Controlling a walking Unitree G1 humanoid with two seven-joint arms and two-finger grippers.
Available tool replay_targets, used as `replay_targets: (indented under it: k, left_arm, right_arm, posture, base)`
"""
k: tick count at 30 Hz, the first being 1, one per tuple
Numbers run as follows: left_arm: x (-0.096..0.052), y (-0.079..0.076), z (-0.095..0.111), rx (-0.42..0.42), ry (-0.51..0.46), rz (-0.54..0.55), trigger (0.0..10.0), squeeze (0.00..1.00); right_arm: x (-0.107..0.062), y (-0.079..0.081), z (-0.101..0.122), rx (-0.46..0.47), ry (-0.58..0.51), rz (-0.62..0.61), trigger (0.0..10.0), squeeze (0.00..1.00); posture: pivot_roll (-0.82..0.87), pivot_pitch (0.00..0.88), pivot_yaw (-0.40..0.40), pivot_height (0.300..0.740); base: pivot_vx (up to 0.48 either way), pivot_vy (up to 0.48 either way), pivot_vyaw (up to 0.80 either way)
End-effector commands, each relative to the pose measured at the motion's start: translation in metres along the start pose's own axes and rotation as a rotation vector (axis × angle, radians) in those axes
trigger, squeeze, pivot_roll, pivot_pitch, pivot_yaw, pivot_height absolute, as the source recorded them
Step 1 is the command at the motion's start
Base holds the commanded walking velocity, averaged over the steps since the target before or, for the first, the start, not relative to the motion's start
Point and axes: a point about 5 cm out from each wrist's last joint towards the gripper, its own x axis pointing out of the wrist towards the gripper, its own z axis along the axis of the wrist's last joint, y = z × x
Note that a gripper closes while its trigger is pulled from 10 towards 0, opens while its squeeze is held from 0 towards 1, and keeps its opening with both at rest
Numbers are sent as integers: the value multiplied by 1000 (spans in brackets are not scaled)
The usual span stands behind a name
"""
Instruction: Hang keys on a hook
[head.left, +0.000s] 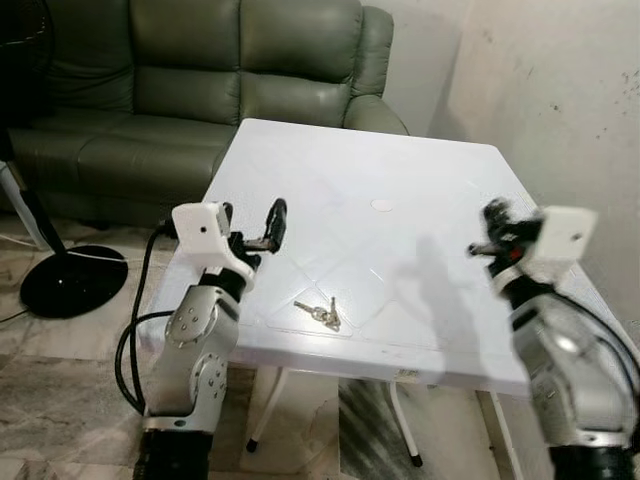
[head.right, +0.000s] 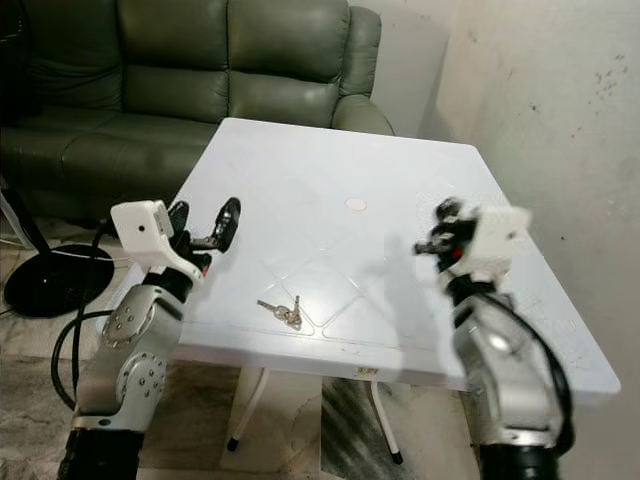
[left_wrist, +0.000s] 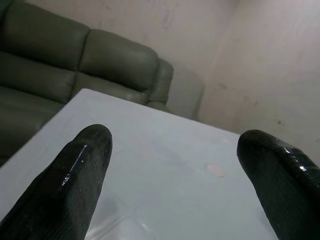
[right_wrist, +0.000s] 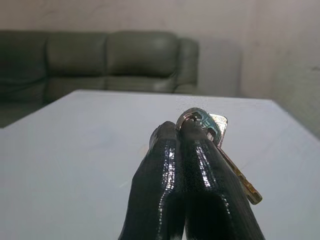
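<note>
The right gripper has its two black fingers pressed together on a small bunch of keys, pinching it at the ring end so a brass key dangles off toward four o'clock in the wrist view. It holds them up above the right side of the white table.

A second bunch of keys lies flat near the table's front edge, at about seven o'clock from the centre. So I count two bunches: one held, one lying loose.

The left gripper hovers over the table's left edge, fingers spread wide and empty.

Keys like these are light, hard and slick, and they swing freely; the ring looks like the sensible place to grip.

I cannot make out a hook anywhere, only a green sofa behind.
</note>
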Motion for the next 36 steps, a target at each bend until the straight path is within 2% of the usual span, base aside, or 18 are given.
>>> replay_targets:
  k: [1,4,5,9,11,26,29,36]
  left_arm:
    - [-1,-5,2,11,-8,-27,10000,0]
    - [-3,-4,-4,26,10,-26,10000,0]
    - [-4,-4,-6,28,16,-22,10000,0]
    - [-4,-3,-8,35,21,-22,10000,0]
    - [-4,0,-12,53,31,-18,10000,0]
    - [-4,5,-14,72,26,-10,10000,0]
    - [-4,5,-14,75,26,-8,10000,0]
    - [-4,4,-14,66,21,-4,10000,0]
  right_arm:
    - [-3,3,9,-28,-59,4,10000,0]
    - [-8,7,4,-17,-64,-5,10000,0]
    - [-10,9,-2,-69,-35,-12,10000,0]
    - [-12,9,-7,-50,-17,-30,10000,0]
    - [-12,10,-12,-84,6,-29,10000,0]
    - [-11,16,-16,-107,5,-12,10000,0]
    - [-10,15,-20,-119,36,-17,10000,0]
    - [-10,14,-21,-120,40,-25,10000,0]
  posture:
    - [-16,43,-80,740]
    - [-21,45,-76,740]
    - [-26,46,-73,740]
    - [-27,47,-69,740]
    - [-27,46,-68,740]
    - [-19,47,-61,740]
    - [-16,47,-62,740]
    - [-16,45,-63,740]
  base:
    - [0,0,0]
    - [0,0,0]
    - [0,0,0]
    - [0,0,0]
    - [0,0,0]
    - [0,0,0]
    - [0,0,0]
    - [0,0,-640]
